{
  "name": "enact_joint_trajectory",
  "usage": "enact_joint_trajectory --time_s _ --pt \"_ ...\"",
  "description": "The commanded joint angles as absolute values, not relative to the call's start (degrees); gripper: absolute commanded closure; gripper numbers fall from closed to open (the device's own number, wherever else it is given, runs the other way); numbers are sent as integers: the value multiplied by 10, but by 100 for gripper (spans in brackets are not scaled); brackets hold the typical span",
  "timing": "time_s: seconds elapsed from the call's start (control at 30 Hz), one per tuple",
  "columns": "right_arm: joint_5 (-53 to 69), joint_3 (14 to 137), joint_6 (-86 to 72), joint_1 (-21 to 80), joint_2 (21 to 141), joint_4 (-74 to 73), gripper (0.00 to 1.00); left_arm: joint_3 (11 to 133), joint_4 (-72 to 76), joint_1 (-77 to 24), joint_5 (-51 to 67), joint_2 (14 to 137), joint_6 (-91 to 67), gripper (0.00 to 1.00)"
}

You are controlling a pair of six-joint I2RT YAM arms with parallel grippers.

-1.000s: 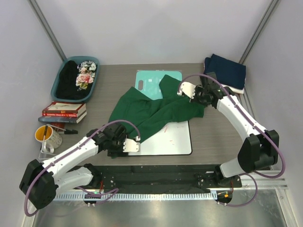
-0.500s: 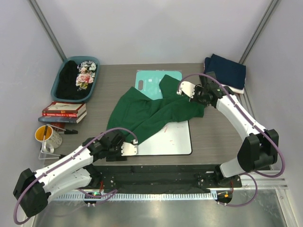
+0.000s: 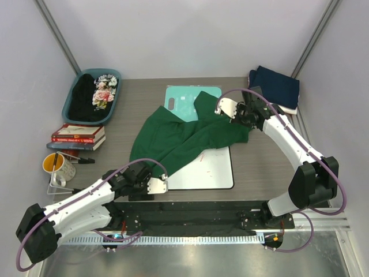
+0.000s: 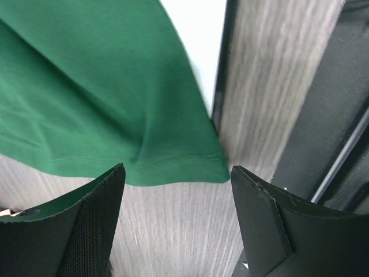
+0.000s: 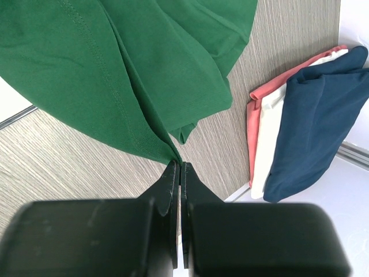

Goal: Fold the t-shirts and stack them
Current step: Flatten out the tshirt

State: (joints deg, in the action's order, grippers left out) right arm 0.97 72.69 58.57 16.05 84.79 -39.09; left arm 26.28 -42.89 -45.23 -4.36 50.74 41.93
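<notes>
The dark green t-shirt lies crumpled across the table's middle, over the teal board and the whiteboard. My left gripper is open and empty at the shirt's near hem corner, which lies just ahead of its fingertips. My right gripper is shut on the green shirt's right edge, the cloth pinched at the fingertips. Folded navy, white and reddish shirts are stacked at the back right. The black floral shirt sits in a basket.
The teal board and the whiteboard lie partly under the green shirt. A teal basket stands at the back left. Books and a yellow mug stand on the left. A black rail runs along the near edge.
My left arm has drawn back toward the near edge, its gripper now just short of the shirt's hem. The right arm has barely moved.
</notes>
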Motion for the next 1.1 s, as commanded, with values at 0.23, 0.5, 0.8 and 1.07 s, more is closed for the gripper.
enact_joint_trajectory --time_s 0.23,0.5,0.8,1.07 --pt "3 755 572 166 847 -381 99 269 -433 -458 -25 530 411 25" --pt "-16 758 569 168 842 -382 99 289 -411 -475 -41 590 392 29" --pt "-18 761 571 170 838 -384 99 291 -394 -483 -69 603 387 100" --pt "-25 764 582 170 833 -386 99 372 -453 -483 -75 547 402 100"
